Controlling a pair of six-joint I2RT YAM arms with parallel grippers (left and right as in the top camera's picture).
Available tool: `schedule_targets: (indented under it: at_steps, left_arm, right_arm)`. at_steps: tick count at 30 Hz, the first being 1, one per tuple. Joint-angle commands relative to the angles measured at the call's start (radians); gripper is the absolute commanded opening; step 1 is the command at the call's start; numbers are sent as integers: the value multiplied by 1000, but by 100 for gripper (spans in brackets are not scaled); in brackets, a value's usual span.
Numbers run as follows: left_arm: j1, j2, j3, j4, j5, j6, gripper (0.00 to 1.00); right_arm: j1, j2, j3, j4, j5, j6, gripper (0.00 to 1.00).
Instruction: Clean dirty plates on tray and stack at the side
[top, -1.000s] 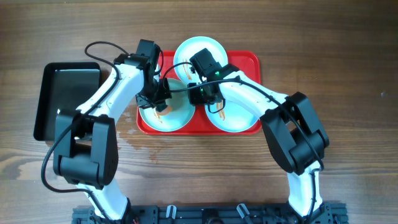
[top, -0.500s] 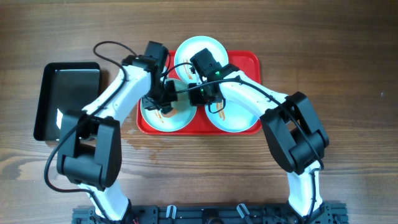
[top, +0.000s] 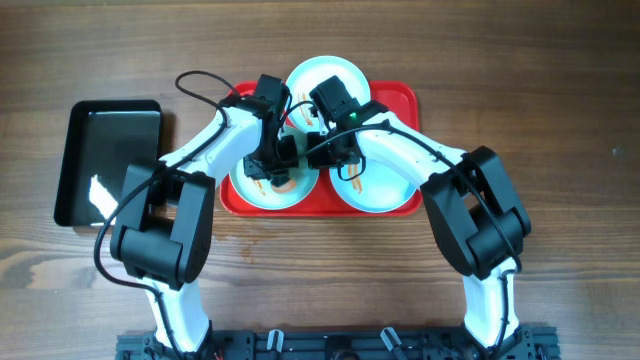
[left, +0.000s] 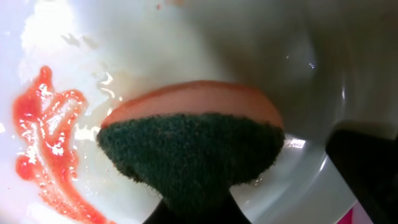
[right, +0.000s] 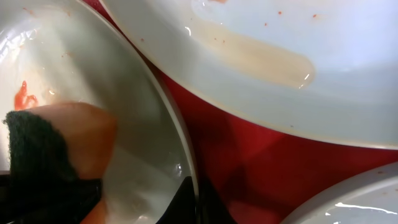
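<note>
task items: three dirty plates on the red tray (top: 400, 95): near-left plate (top: 248, 196), near-right plate (top: 385, 190), far plate (top: 335, 72). None stacked at the side yet.
left fingers (top: 272, 168): clamped on a sponge (left: 193, 149), green scouring face in the near-left plate, just beside the red sauce (left: 43, 143).
right fingers (top: 316, 150): together at that plate's right rim. Can't tell whether they pinch it or only rest there.
risk 1: if the rim isn't pinned, the scrub likely drags the plate into its neighbours, which sit just beside it, or up onto the tray rim.
risk 2: both wrists crowd one plate. A wide stroke toward the right rim would probably knock the right fingers.
risk 3: the sponge looks held by its narrow end, so a hard press could twist it out of the grip.
risk 4: wet sauce may smear rather than lift, or get flung onto the tray or the counter (top: 560, 100).
risk 5: wet glaze, slick rim, so a slip is likely when lifting to stack.
</note>
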Motion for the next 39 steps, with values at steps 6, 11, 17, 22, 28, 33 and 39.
schedule_targets:
  at_steps: [6, 11, 17, 22, 28, 33, 39]
  left_arm:
    - [-3, 42, -1, -23, -183, -9, 8]
    - [-3, 42, -1, -48, -282, -8, 31]
    - [-3, 42, 2, -37, -311, -5, 65]
    - [-3, 15, 56, -83, -310, -6, 35]
    - [-3, -84, 100, -116, -294, -6, 46]
    - [-3, -102, 98, -117, -211, -6, 55]
    - [-3, -101, 76, -109, -193, -23, 50]
  right_arm:
    - [6, 34, 14, -6, -17, 5, 4]
    - [6, 34, 14, -6, -17, 5, 4]
    - [6, 34, 14, -5, -17, 5, 4]
    - [6, 34, 14, -3, -17, 8, 4]
    - [6, 34, 14, -3, -17, 16, 4]
    - [6, 34, 14, -4, -17, 16, 4]
    - [6, 34, 14, -6, -17, 16, 4]
